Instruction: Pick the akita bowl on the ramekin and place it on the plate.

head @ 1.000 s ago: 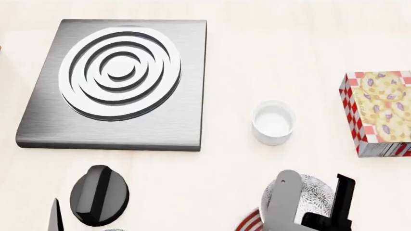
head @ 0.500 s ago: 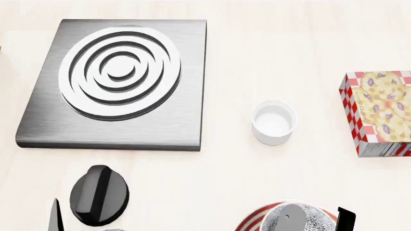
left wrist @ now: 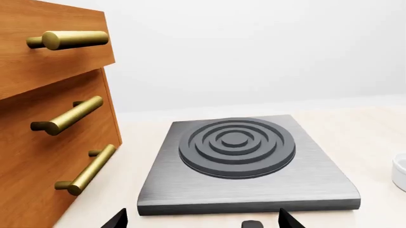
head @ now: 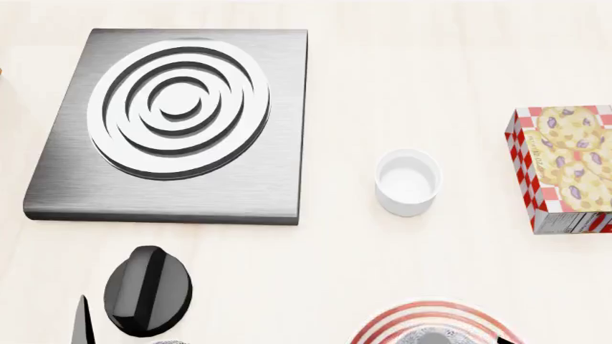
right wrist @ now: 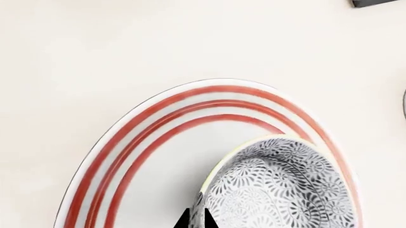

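Note:
The akita bowl (right wrist: 279,190), grey-black patterned outside, hangs or rests over the near part of the red-ringed plate (right wrist: 146,142); whether it touches the plate I cannot tell. My right gripper (right wrist: 197,219) is shut on the bowl's rim, one finger on each side. In the head view only the plate's far rim (head: 435,315) and a grey sliver of the bowl (head: 431,337) show at the bottom edge. The white ramekin (head: 408,181) stands bare beyond the plate. My left gripper (left wrist: 203,223) is open, hovering in front of the stove plate.
A grey stove plate (head: 57,179) with concentric rings lies at the back left. A black knob (head: 146,290) sits in front of it. A red-checked cookie box (head: 564,168) stands at the right. Wooden drawers (left wrist: 44,156) with brass handles flank the stove plate.
My right gripper has carried the akita bowl down and towards me, dropping almost wholly out of the head view, so more of the plate's rim shows. The left arm has not moved.

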You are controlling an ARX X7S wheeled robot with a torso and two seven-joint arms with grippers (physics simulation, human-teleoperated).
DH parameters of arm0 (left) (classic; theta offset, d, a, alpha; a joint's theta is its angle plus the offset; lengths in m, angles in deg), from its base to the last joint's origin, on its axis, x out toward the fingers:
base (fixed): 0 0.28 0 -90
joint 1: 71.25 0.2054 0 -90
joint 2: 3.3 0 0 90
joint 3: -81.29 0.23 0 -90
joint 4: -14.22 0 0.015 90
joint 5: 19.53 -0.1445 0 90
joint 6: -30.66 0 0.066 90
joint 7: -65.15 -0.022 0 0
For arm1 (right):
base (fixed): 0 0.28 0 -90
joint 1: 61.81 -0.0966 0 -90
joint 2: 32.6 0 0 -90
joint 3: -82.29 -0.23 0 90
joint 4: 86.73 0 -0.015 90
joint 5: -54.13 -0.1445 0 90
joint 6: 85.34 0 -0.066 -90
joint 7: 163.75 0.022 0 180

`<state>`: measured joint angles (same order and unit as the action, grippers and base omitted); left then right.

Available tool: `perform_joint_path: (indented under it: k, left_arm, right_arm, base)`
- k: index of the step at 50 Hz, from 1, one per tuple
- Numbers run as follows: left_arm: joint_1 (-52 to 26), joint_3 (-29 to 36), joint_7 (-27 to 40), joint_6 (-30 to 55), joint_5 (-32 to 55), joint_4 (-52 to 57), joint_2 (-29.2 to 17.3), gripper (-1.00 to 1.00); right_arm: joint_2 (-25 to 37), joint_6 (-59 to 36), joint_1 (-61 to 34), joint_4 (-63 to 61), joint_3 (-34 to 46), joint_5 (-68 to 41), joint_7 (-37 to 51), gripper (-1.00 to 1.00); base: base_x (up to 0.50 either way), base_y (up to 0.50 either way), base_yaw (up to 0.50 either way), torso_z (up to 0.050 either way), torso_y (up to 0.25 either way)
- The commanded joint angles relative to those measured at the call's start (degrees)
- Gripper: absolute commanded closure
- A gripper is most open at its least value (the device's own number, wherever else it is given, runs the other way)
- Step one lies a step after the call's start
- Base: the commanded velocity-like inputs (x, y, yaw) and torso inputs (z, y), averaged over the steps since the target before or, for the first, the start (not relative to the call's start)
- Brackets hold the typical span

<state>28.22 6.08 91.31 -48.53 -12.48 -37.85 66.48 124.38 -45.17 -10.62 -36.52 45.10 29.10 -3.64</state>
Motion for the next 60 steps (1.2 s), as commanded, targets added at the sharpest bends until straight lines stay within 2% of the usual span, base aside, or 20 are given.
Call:
perform_joint_path:
  k: [1, 14, 15, 29, 50, 60]
  left_arm:
    - [-0.03, 0.14, 0.24, -0.11, 0.03, -0.05, -0.15, -1.00]
    - [-0.21, 0.46, 0.40, -0.12, -0.02, -0.24, -0.33, -1.00]
    - [-0.23, 0.49, 0.44, -0.07, -0.08, -0.22, -0.36, -1.00]
    - [-0.16, 0.51, 0.67, -0.08, 0.20, 0.06, -0.62, -1.00]
    - [-0.23, 0.84, 0.96, -0.12, 0.25, 0.06, -0.92, -1.00]
    - [-0.26, 1.09, 1.19, -0.04, 0.05, 0.07, -1.07, -1.00]
  right_arm:
    - [-0.15, 3.22, 2.27, 1.97, 0.25, 0.72, 1.59, 1.00]
    - [-0.90, 4.95, 4.17, 3.92, 0.35, 0.45, 3.25, 1.00]
    - [-0.93, 4.79, 4.08, 3.94, 0.59, 0.83, 3.14, -1.00]
    - [-1.13, 4.55, 4.18, 3.52, 0.36, 0.49, 3.68, -1.00]
    - [2.39, 5.82, 5.50, -4.26, -2.71, -3.01, 7.79, -1.00]
    - [3.41, 15.10, 7.09, -3.73, -8.65, -7.45, 13.99, -1.00]
  base:
    - [0.00, 0.00, 0.00, 0.000, 0.000]
    - [0.00, 0.00, 0.00, 0.000, 0.000]
    - [0.00, 0.00, 0.00, 0.000, 0.000]
    - [0.00, 0.00, 0.00, 0.000, 0.000]
    - [0.00, 0.00, 0.00, 0.000, 0.000]
    - [0.00, 0.00, 0.00, 0.000, 0.000]
